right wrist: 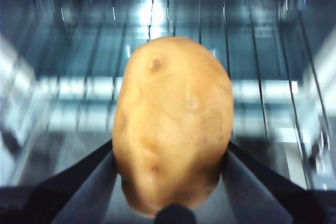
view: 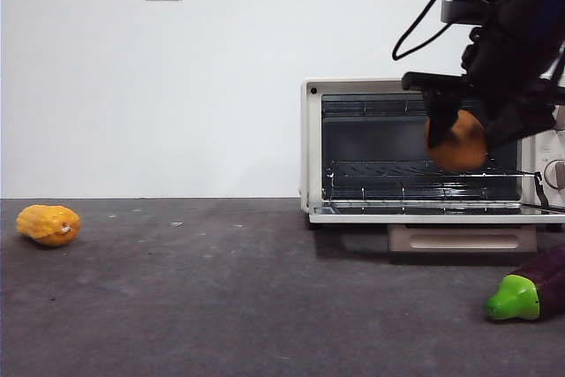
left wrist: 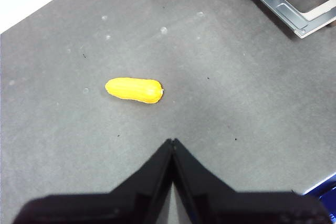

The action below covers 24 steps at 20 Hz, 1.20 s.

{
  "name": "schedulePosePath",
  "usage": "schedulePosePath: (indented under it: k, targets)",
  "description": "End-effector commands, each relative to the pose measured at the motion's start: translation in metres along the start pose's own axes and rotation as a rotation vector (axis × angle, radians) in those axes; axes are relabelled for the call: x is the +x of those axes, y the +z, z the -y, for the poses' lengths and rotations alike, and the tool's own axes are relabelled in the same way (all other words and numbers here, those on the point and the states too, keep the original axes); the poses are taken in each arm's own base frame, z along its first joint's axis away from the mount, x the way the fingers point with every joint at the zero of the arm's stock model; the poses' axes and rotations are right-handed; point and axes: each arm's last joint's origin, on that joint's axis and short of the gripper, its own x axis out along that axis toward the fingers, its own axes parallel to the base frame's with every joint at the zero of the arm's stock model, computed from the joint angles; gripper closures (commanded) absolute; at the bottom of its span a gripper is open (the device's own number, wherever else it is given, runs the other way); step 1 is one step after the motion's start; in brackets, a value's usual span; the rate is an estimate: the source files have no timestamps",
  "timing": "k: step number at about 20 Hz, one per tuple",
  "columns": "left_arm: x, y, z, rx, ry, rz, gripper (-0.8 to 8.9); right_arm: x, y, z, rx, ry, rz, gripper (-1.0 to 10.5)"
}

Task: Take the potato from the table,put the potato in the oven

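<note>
The right tool has the potato pinched between its two black jaws — in the right wrist view the jaws press against both flanks of the potato near its lower end, opened just as wide as the potato is thick. The potato's long axis runs straight out from the tool, its free end pointing into the oven.

That is the relation the coming move turns on. In the front view the potato hangs in front of the open cavity, at about three o'clock from the cavity's middle, above the wire rack and clear of it. The door is folded down flat, lying below the potato at six o'clock. In the right wrist view the rack wires and the shiny back wall fill the picture beyond the potato, blurred, so the cavity lies dead ahead along the potato's own axis. My reading is that the carry is nearly done and what is left is a short push forward, a lowering onto the rack, then a release. How deep the potato already sits past the door opening I cannot tell.

The left tool waits over the worktop with its jaws closed tip to tip on nothing — the corn cob lies beyond it at about eleven o'clock in the left wrist view, apart. An eggplant rests on the worktop below the door.
</note>
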Motion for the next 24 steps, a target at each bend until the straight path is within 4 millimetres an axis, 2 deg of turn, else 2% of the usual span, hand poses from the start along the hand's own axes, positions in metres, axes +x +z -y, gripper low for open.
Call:
schedulePosePath:
  k: [1,5,8,15,19,20,24]
  targets:
    - [0.003,0.001,0.001,0.011,0.002,-0.008,8.18,0.011,0.009,-0.001,0.014,-0.001,0.007,7.9]
    - [0.006,0.003,0.003,0.015,0.003,-0.018,8.18,0.033,0.025,-0.002,0.023,0.006,-0.003,7.9]
    - [0.006,0.003,0.003,0.014,0.002,-0.02,8.18,0.042,0.034,-0.006,0.023,0.005,-0.007,7.9]
    - [0.006,0.003,0.003,0.007,0.003,-0.02,8.18,0.051,0.032,-0.006,0.025,0.001,-0.022,7.7]
    - [0.007,0.003,0.003,-0.014,0.003,-0.022,8.18,0.054,0.03,-0.006,0.03,-0.013,-0.03,4.8]
    - [0.007,0.003,0.003,-0.014,0.003,-0.022,8.18,0.054,0.03,-0.006,0.03,-0.013,-0.03,4.3]
    - [0.011,0.006,0.005,-0.009,0.004,-0.036,8.18,0.052,0.033,-0.007,0.026,-0.015,-0.048,4.3]
